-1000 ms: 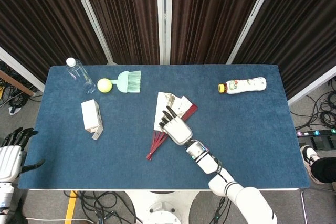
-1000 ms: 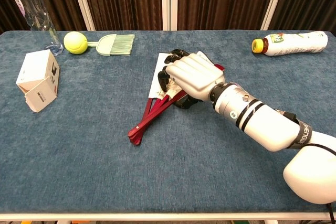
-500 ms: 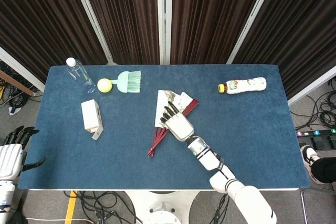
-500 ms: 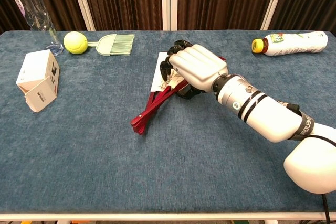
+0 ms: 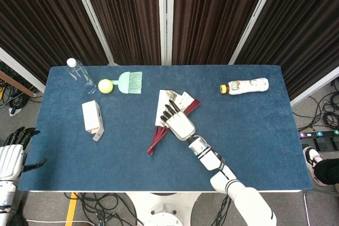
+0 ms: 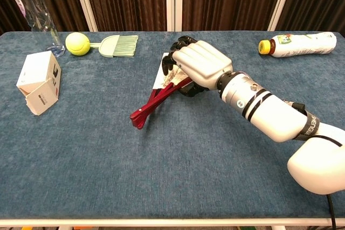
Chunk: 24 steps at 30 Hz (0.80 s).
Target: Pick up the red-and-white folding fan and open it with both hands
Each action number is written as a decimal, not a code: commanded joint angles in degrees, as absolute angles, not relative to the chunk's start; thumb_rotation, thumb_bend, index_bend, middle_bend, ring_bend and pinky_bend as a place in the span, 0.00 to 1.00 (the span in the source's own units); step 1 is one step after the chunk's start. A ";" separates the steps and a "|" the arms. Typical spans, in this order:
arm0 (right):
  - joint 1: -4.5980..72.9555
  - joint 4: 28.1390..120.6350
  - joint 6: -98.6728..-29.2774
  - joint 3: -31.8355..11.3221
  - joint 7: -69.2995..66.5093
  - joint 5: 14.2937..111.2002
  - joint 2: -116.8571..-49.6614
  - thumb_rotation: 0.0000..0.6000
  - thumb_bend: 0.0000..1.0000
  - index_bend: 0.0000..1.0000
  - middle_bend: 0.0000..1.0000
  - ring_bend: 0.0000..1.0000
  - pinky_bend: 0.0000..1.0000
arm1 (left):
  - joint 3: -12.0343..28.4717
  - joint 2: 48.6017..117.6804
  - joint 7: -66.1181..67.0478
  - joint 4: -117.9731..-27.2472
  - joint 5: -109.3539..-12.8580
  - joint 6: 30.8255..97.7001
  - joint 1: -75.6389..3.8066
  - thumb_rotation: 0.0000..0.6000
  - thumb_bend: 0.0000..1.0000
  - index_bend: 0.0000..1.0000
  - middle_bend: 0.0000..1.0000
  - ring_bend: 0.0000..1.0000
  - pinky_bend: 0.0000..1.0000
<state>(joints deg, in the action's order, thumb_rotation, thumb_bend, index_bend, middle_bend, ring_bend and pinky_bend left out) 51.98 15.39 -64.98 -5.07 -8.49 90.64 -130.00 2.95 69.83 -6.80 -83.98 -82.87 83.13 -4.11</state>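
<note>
The red-and-white folding fan lies slightly spread at the middle of the blue table, with its red ribs pointing toward the near left. My right hand is curled over the fan's upper ribs and grips them, hiding most of the white paper. A strip of white leaf shows beyond the fingers. The pivot end looks tilted just off the cloth. My left hand hangs beyond the table's near left corner, fingers apart and empty, seen only in the head view.
A clear water bottle, a tennis ball and a green brush sit at the far left. A white box is left of the fan. A drink bottle lies far right.
My right hand has shifted slightly away from me with the fan in its grip. The fan's pivot end has moved slightly away from me and risen a little. The left hand has barely moved.
</note>
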 commanded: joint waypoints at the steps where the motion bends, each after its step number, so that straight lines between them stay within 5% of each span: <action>1: 51.95 15.18 -65.21 -4.94 -8.42 90.62 -130.00 1.00 0.33 0.51 0.41 0.15 0.04 | 2.94 69.85 -6.85 -83.95 -82.87 83.09 -4.14 1.00 0.00 0.22 0.15 0.08 0.15; 10: 51.73 15.30 -66.50 -3.94 -9.40 91.09 -129.04 1.00 0.33 0.69 0.52 0.25 0.09 | 3.06 69.88 -6.70 -83.95 -82.79 82.74 -4.46 1.00 0.00 0.22 0.15 0.08 0.15; 14: 51.23 18.16 -69.91 -1.87 -11.44 93.25 -125.33 1.00 0.46 0.71 0.56 0.29 0.15 | 3.32 69.27 -7.76 -84.24 -83.97 82.75 -5.23 1.00 0.00 0.22 0.15 0.08 0.15; 19: 50.90 27.57 -73.22 0.73 -15.09 96.12 -114.91 1.00 0.63 0.71 0.58 0.33 0.23 | 4.40 67.73 -11.35 -85.22 -86.69 82.60 -7.50 1.00 0.00 0.22 0.15 0.08 0.15; 24: 51.41 45.11 -73.58 1.17 -16.28 97.15 -100.92 1.00 0.65 0.71 0.58 0.35 0.27 | 6.09 67.32 -15.12 -85.99 -88.07 79.65 -11.61 1.00 0.00 0.22 0.15 0.08 0.15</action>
